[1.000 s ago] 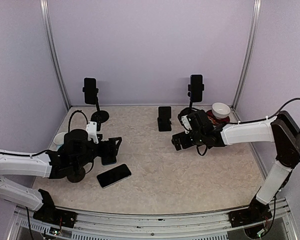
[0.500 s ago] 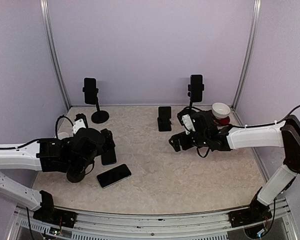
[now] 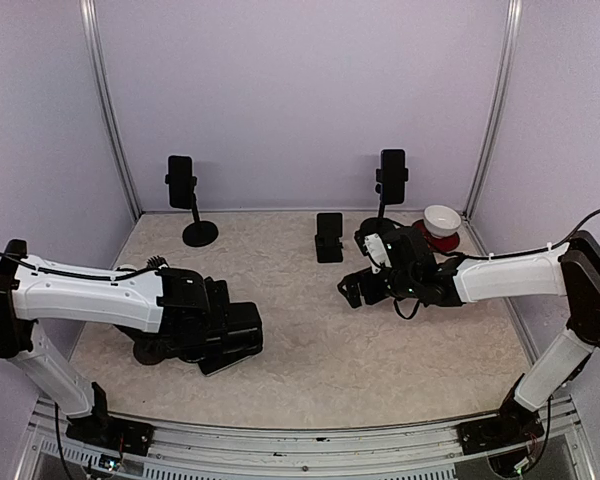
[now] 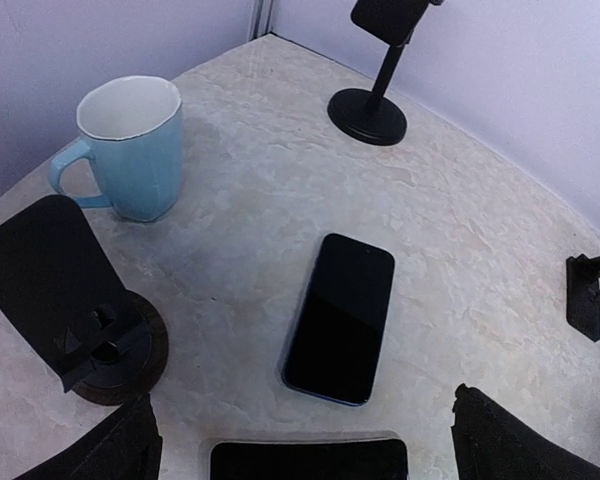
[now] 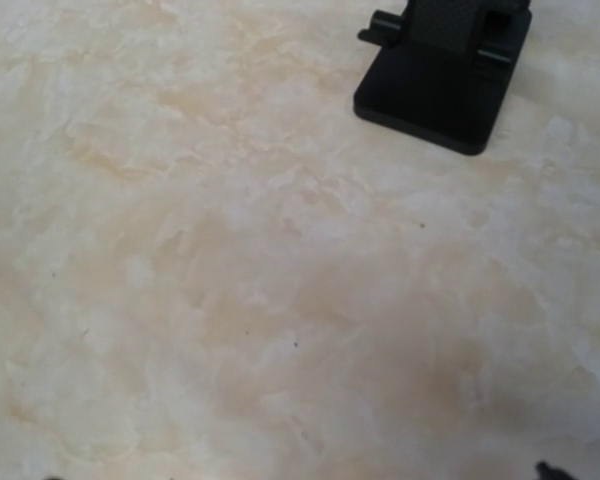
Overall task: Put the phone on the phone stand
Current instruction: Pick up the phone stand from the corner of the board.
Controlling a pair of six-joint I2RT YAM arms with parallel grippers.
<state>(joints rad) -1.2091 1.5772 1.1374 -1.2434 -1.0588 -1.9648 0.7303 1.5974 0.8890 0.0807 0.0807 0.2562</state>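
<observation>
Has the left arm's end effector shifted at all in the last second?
Yes. In the overhead view the left end effector slid toward the near edge, farther from the tall stand at the back left.

A pale blue mug (image 4: pixel 130 150) stands upright ahead and to the left of the left jaws. Farther ahead of them, by the back wall, a black pole holder (image 4: pixel 370 110) on a round foot clamps a dark handset (image 3: pixel 180 168). A second pole holder (image 3: pixel 391 185) rises beyond the right jaws, and just to its right a white bowl (image 3: pixel 441 217) sits on a red dish (image 3: pixel 430 240), all on the beige marbled table (image 3: pixel 380 370).
</observation>
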